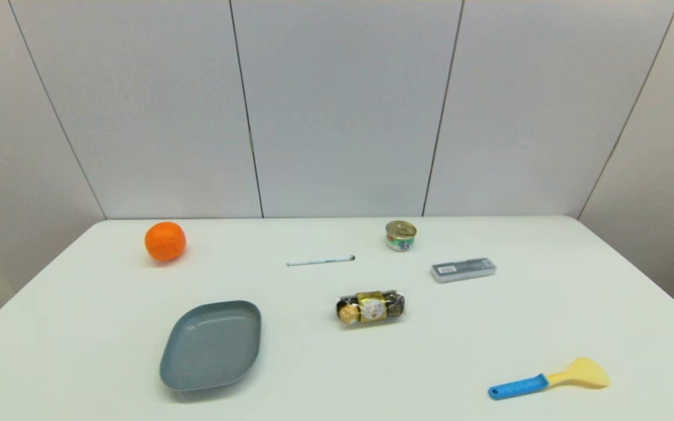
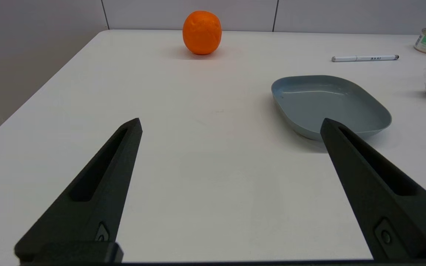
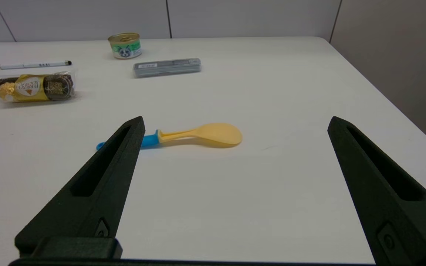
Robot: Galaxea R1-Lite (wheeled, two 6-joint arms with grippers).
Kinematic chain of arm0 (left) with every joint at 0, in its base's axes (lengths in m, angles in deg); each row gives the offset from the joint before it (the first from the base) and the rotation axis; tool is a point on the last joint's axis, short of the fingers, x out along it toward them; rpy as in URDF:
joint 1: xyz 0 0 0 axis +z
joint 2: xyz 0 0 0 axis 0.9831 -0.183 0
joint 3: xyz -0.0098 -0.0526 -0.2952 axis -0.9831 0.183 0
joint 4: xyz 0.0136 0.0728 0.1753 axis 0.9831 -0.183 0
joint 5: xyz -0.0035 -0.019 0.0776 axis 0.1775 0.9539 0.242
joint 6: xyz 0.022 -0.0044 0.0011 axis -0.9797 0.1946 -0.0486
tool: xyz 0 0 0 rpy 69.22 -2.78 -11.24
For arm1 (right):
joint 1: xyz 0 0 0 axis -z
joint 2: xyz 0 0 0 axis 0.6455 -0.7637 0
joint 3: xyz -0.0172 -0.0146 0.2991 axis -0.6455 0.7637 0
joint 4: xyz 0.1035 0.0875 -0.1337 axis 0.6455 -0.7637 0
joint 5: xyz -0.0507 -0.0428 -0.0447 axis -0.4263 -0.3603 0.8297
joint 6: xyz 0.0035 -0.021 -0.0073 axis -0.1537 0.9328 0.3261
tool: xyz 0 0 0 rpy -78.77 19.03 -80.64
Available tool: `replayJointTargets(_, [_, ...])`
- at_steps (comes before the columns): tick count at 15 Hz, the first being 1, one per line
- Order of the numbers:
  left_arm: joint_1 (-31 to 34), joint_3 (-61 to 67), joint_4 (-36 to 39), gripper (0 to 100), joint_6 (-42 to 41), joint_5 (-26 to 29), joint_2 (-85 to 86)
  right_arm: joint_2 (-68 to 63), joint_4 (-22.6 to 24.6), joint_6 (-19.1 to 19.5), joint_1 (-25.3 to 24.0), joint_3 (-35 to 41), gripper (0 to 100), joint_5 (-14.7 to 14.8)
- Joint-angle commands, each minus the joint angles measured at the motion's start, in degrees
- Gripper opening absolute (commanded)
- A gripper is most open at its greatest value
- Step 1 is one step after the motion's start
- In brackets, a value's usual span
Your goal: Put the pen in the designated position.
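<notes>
While the pen (image 1: 320, 261) lies untouched far back on the tabletop (image 1: 489, 327), between the orange (image 1: 165, 240) and the can (image 1: 401, 235), both the left hand (image 2: 229, 125) and right hand (image 3: 235, 123) hang parked near the front edge, fingers spread apart and empty, so the whole task remains.

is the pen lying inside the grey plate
No, the pen lies on the bare table, apart from the grey plate, between the orange and the can.

Slim white stick pen (image 1: 320, 261) lies mid-table, between round orange fruit (image 1: 165, 241) at left and small tin can (image 1: 401, 235) at right; wrapped chocolates (image 1: 371, 307) lie nearer.
</notes>
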Motion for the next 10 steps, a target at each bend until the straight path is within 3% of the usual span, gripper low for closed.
replayJointTargets(1, [0.0,0.0,0.0,100,0.0,0.0,-0.1,0.0,0.0,0.0,0.0,0.1,100,0.0])
replayJointTargets(6, [0.1,-1.1,0.1,100,-0.3,-0.3,-3.3,0.0,0.0,0.0,0.0,0.1,100,0.0])
replayJointTargets(10, [0.0,-10.8,0.0,100,-0.4,-0.1,-14.0,0.0,0.0,0.0,0.0,0.1,100,0.0])
